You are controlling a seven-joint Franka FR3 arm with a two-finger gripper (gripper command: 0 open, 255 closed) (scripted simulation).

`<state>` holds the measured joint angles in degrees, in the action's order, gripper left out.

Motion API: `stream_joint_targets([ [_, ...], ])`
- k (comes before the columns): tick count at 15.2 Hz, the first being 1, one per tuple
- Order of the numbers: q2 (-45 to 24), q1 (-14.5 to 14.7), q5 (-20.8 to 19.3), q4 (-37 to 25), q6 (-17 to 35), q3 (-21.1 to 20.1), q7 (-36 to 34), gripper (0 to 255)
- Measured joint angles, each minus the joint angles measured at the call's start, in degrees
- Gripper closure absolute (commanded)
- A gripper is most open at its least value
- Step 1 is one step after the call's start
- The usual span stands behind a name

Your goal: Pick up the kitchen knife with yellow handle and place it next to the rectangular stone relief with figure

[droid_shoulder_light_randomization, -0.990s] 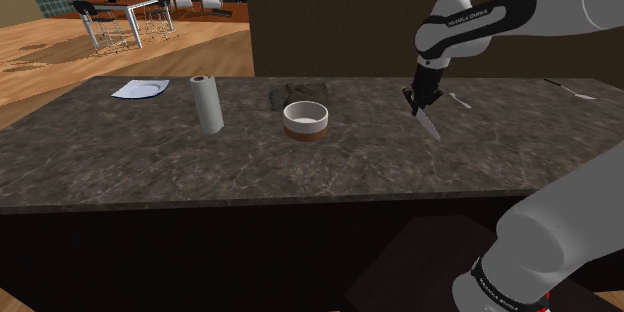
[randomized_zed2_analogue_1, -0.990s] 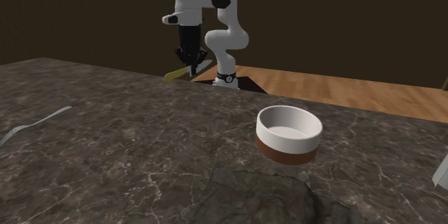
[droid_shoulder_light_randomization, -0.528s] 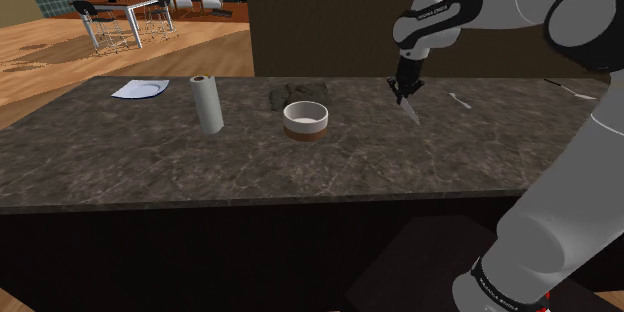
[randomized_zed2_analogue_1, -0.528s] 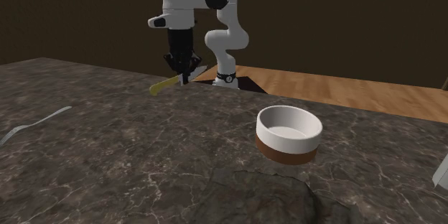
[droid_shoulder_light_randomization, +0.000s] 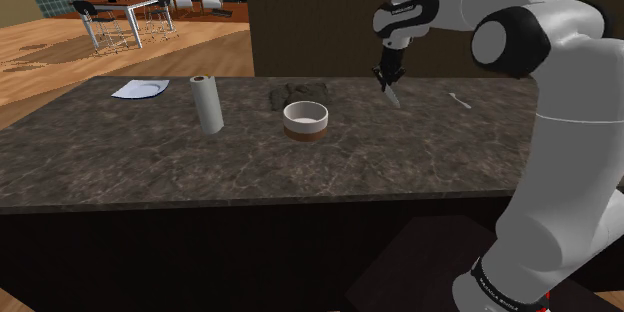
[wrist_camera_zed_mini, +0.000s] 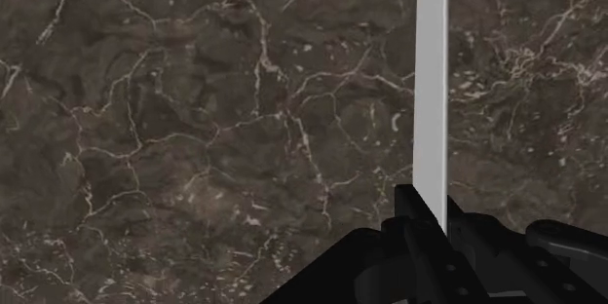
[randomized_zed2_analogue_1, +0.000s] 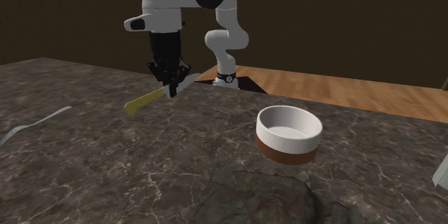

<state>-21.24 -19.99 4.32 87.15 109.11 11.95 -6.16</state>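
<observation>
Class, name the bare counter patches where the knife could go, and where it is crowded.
Bare: between bowl and fork, below the pincer holding the knife; also between bowl and paper roll. Crowded: bowl close to stone relief.

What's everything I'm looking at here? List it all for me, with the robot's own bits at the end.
Counter: one, dark veined stone, carries the items below.
Knife: one, yellow handle and grey blade, held in the air above the counter.
Stone relief: one, dark grey, lying just behind the bowl in the shoulder view.
Bowl: one, white with a brown base, mid-counter.
Roll: one, white, upright, on the shoulder view's left of the bowl.
Flat white item: one, far left corner in the shoulder view.
Fork: one, pale grey, lying flat.
Dining table and chairs: background, beyond the counter.
Stand: one, dark box, under the arm.
Arm: one, white with dark joints.
Claw: one, black, shut on the knife.
</observation>
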Motion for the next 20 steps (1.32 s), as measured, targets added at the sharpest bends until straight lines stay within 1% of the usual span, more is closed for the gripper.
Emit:
stream_joint_targets([
  [2, -4.78, -0.57, 0.75, -7.49, -2.77, -0.25, -0.09, 255],
  [3, -8.09, -1.04, 1.21, -12.66, -4.61, -0.44, -0.14, 255],
  [4, -12.71, -1.83, 1.83, -19.73, -7.05, -0.70, -0.19, 255],
  [5, -14.98, -2.21, 2.10, -22.84, -7.99, -0.84, -0.18, 255],
  [6, -16.02, -2.38, 2.22, -23.99, -8.12, -0.91, -0.17, 255],
  [11, -17.18, -2.26, 2.39, -22.18, -5.16, -1.05, -0.13, 255],
  [20, -18.00, -1.94, 2.64, -16.70, 1.11, -1.21, 0.11, 255],
])
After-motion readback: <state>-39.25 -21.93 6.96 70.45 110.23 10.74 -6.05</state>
